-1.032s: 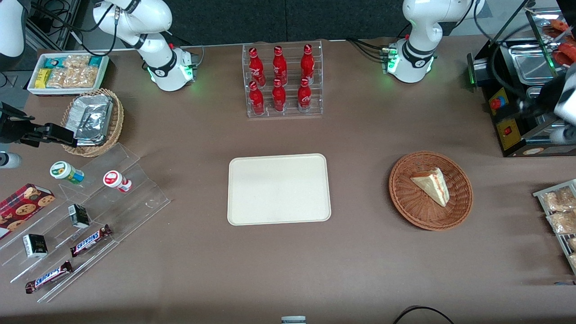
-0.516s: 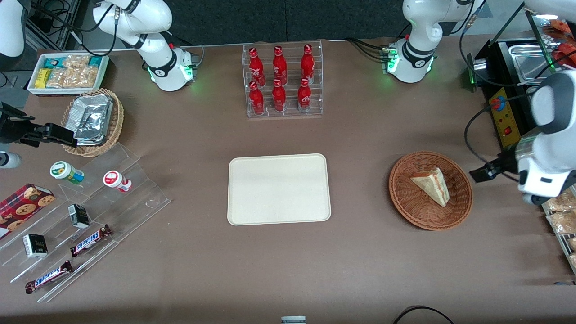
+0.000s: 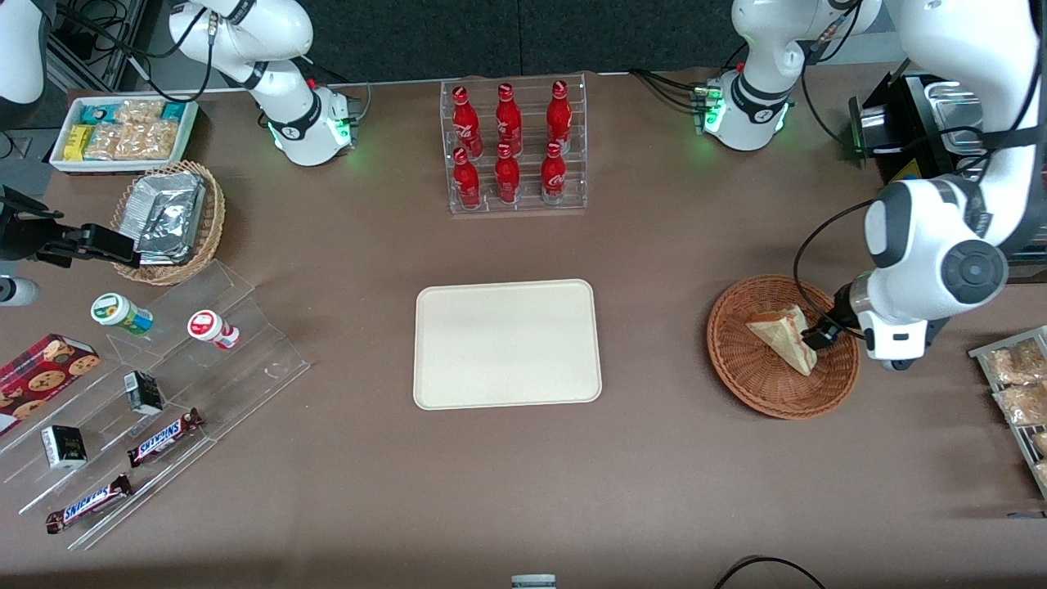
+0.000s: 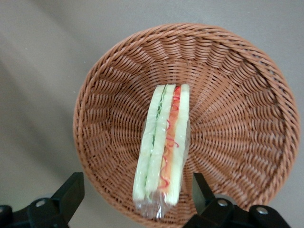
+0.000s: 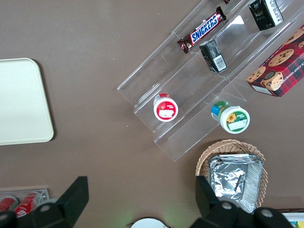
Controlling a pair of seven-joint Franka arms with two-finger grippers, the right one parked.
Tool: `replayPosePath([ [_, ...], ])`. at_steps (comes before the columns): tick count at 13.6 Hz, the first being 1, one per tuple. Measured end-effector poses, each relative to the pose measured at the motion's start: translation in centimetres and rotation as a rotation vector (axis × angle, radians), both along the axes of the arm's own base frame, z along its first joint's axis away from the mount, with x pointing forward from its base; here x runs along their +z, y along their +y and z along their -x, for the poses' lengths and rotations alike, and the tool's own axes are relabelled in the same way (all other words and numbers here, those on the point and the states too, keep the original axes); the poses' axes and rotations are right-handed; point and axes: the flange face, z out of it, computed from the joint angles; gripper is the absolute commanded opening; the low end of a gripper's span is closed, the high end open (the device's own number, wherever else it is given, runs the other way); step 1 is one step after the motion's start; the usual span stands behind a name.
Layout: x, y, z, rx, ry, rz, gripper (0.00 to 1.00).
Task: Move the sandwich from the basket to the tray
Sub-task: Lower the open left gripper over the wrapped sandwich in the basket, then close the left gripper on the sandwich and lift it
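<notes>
The sandwich point(image 3: 783, 337), a wrapped wedge of white bread with red and green filling, lies in the reddish-brown wicker basket point(image 3: 752, 380). In the left wrist view the sandwich point(image 4: 163, 147) shows its cut edge inside the basket point(image 4: 237, 95). My left gripper point(image 3: 818, 337) is open and hovers above the sandwich at the basket's rim toward the working arm's end; its fingers point(image 4: 71, 192) straddle the sandwich's wide end without touching it. The cream tray point(image 3: 507, 343) lies empty at the table's middle and also shows in the right wrist view point(image 5: 19, 102).
A clear rack of red bottles point(image 3: 513, 147) stands farther from the camera than the tray. A black machine point(image 3: 924, 164) and a rack of snack packets point(image 3: 1018, 384) flank the basket at the working arm's end. Clear snack shelves point(image 3: 155, 393) lie toward the parked arm's end.
My left arm has swung in from the working arm's end of the table and come down over the basket; the gripper now hangs over the sandwich. The sandwich has not moved.
</notes>
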Motion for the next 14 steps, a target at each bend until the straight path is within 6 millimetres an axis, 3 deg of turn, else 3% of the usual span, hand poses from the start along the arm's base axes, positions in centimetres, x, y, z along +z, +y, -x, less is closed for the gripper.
replayPosePath([
  [8,-3.7,0.2,2.0,0.033,-0.1,0.004,1.0],
  [14,-4.5,-0.7,2.7,0.024,-0.091,0.01,1.0],
])
